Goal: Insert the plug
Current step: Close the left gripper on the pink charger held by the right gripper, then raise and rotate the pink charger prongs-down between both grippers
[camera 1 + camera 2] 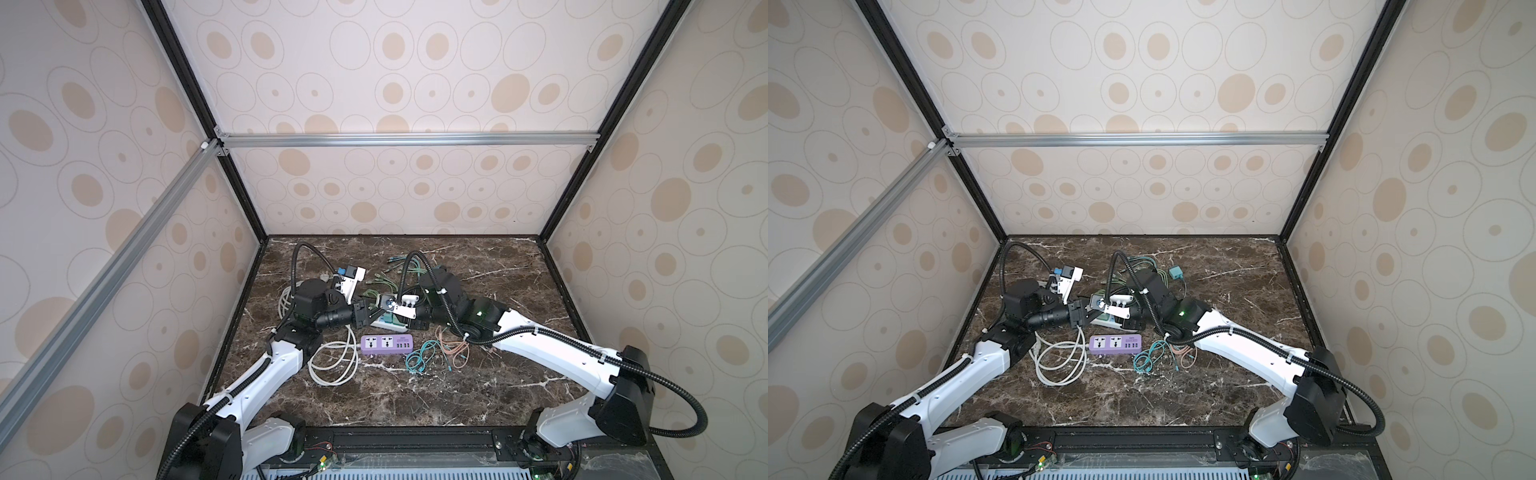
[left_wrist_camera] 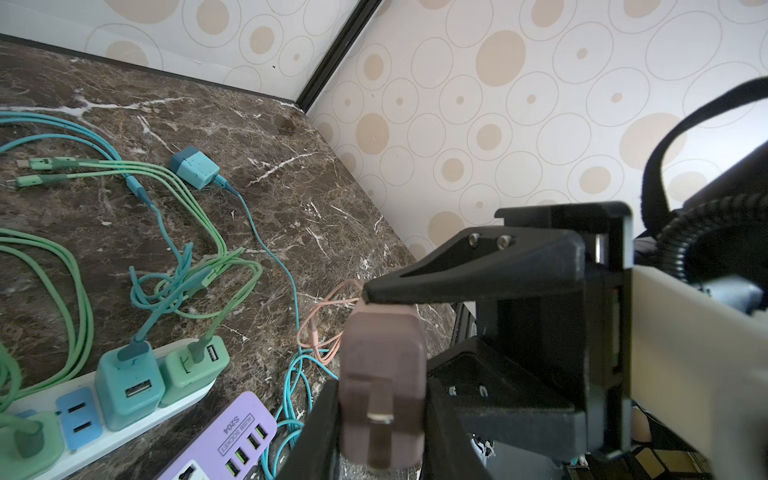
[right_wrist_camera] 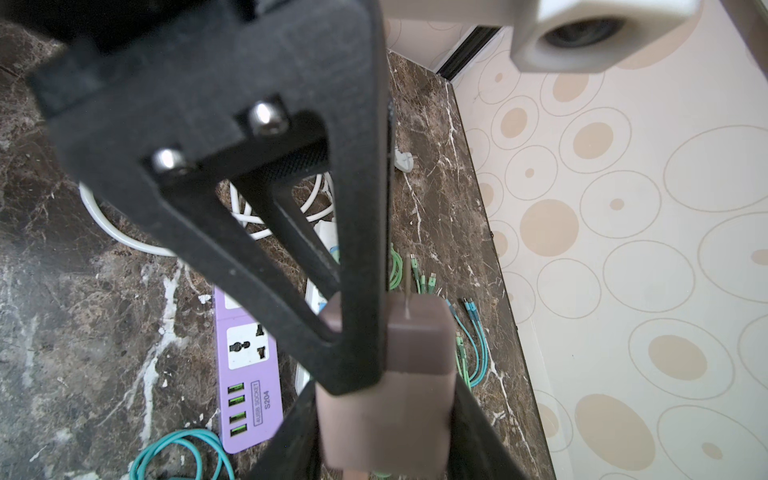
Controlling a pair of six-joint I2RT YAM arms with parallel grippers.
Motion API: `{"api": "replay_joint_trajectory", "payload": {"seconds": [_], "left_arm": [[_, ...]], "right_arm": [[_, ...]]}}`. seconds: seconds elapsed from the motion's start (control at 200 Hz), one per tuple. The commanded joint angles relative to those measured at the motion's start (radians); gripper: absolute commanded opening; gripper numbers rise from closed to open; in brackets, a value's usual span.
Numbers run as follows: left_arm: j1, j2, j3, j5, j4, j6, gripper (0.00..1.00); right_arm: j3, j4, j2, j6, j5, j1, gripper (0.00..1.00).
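A mauve plug with metal prongs hangs above the marble table between my two grippers, which meet at the middle. In the left wrist view my left gripper has a finger against each side of it. In the right wrist view the plug sits between the fingers of my right gripper, which is shut on it. In both top views the left gripper and the right gripper hide the plug. A purple power strip lies just in front, its sockets free.
A white power strip carrying green and teal chargers lies under the grippers. Green and teal cables spread behind it. A teal charger sits farther back. A white cable coil lies left, teal and peach cables right.
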State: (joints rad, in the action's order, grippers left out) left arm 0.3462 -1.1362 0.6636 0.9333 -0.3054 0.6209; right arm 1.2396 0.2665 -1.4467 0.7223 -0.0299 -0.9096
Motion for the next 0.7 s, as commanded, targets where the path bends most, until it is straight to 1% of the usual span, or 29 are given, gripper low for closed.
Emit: {"api": "replay_joint_trajectory", "payload": {"seconds": [0.0, 0.09, 0.23, 0.35, 0.43, 0.47, 0.57, 0.64, 0.695], "left_arm": [[0.007, 0.001, 0.043, 0.012, -0.006, -0.013, 0.21], [0.007, 0.009, 0.043, -0.001, -0.006, -0.015, 0.19], [0.007, 0.019, 0.044, -0.033, -0.006, -0.02, 0.12], [0.007, 0.022, 0.045, -0.059, -0.006, -0.023, 0.11], [0.004, 0.024, 0.054, -0.077, 0.007, -0.037, 0.1], [0.005, 0.024, 0.06, -0.086, 0.014, -0.041, 0.09], [0.003, 0.023, 0.076, -0.108, 0.015, -0.045, 0.06], [0.004, 0.025, 0.083, -0.144, 0.009, -0.046, 0.04], [0.004, 0.03, 0.081, -0.179, -0.012, -0.041, 0.02]], "right_arm": [[-0.001, -0.054, -0.008, -0.015, -0.006, -0.009, 0.35], [-0.012, -0.078, 0.001, -0.039, -0.023, -0.01, 0.41], [-0.006, -0.076, 0.021, -0.121, -0.049, -0.01, 0.58], [-0.025, -0.093, 0.063, -0.198, -0.053, -0.009, 0.69], [-0.036, -0.089, 0.096, -0.275, -0.06, 0.0, 0.78], [-0.027, -0.062, 0.108, -0.32, -0.047, 0.013, 0.79], [-0.014, -0.001, 0.145, -0.428, 0.055, 0.056, 0.79], [-0.033, -0.003, 0.182, -0.503, 0.145, 0.081, 0.78], [-0.066, -0.044, 0.21, -0.564, 0.198, 0.092, 0.78]]}}
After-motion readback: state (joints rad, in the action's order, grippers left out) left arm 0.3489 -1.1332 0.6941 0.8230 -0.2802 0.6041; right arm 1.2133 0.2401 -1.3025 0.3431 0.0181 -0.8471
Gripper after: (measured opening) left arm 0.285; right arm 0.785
